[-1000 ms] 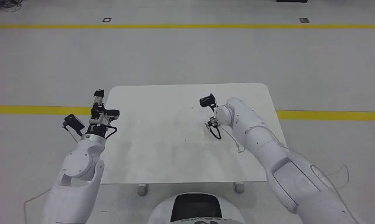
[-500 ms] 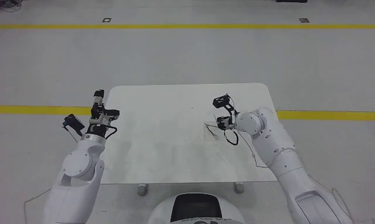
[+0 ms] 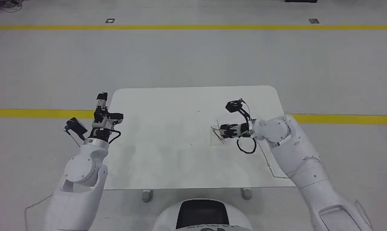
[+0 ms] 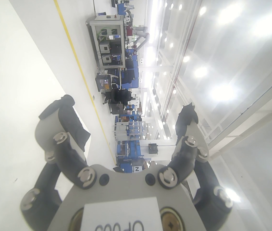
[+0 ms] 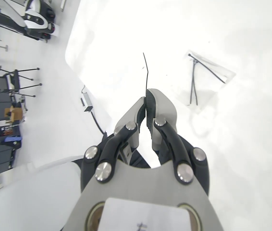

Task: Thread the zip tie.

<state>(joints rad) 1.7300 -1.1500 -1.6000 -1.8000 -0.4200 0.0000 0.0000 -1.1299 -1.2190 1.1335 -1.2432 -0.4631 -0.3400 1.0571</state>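
You find the right end effector (image 5: 146,97) closed on a black zip tie (image 5: 146,73), over the right half of the desk (image 3: 163,110). The left end effector (image 4: 128,106) stands wide open, empty, at the left edge.

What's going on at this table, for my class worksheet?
The right arm holds a black zip tie pinched in its shut jaws, above the white table. A clear bag of spare ties lies nearby. The left arm sits by the table's left edge, jaws open and empty. Nothing is threaded yet.
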